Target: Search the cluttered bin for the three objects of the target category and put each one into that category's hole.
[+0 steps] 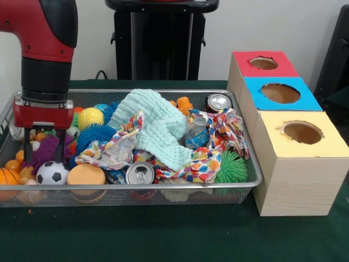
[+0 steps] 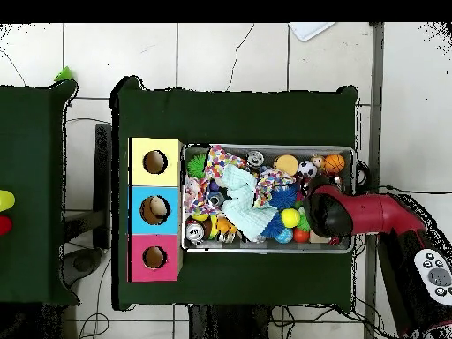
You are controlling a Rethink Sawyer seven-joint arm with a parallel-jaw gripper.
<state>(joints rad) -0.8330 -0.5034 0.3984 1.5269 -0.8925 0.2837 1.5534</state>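
The bin stands mid-table, its long sides parallel to the table's long edges. It is filled with clutter. A mint cloth lies over the middle, with a patterned cloth tangled beside and under it. Three cans show: one on its side at the rail nearer the front camera, one at the far corner next to the boxes, one behind the gripper at the other end. A green spiky ball sits at the box end, and a blue spiky ball near the middle. A soccer ball, an orange disc and a small basketball line the front rail at the end away from the boxes.

The arm comes down over that end. The gripper has its two fingers apart, lowered among the toys beside a purple toy. Nothing is held between them.

Small orange and yellow pieces lie low at that end of the bin; whether they are plush animals cannot be told.

Three boxes stand in a row touching the bin's other end. The red hole is farthest from the front camera, the blue hole in the middle, the yellow hole nearest. In the overhead view the red box lies toward the robot's side of the table.
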